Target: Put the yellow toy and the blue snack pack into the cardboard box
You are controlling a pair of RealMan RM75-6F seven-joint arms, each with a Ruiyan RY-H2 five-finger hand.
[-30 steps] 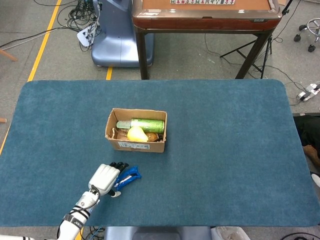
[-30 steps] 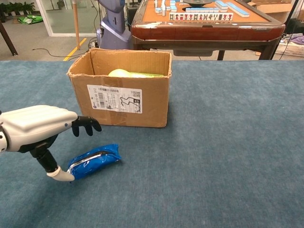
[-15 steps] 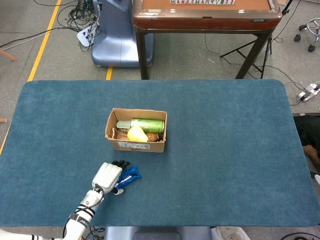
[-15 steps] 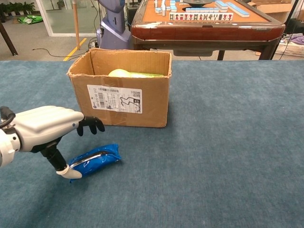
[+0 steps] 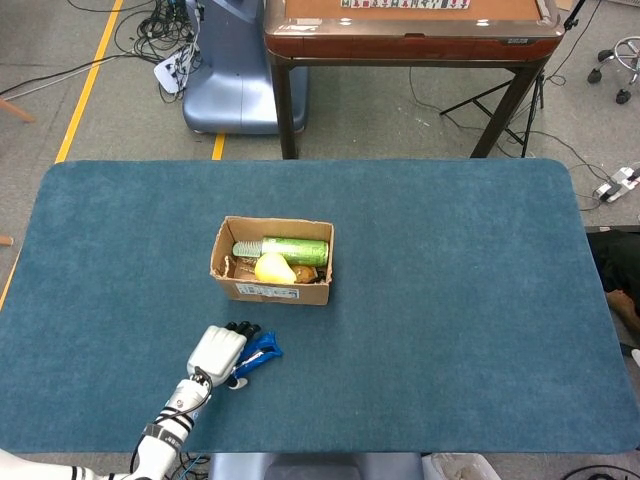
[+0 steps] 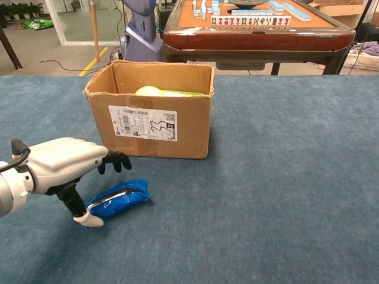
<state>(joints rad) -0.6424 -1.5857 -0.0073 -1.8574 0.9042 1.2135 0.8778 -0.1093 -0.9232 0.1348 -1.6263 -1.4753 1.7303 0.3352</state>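
One item is left: the crinkly blue snack pack (image 6: 117,200) is lying on the table before the brown cardboard box (image 6: 151,109). The left hand (image 6: 64,163), fingers spread, thumb touching it, is sinking closer to grasp.

Snack pack (image 6: 118,199) lies before the box (image 6: 155,124), toy (image 5: 273,268) inside.

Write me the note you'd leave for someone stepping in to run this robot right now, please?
Left hand: over the blue snack pack on the table, thumb tip by its end, fingers apart; nothing lifted.
Right hand: not in either view.
Yellow toy: already inside the cardboard box, next to a green bottle.
Done: the toy.
Left: grip the snack pack and drop it into the box.
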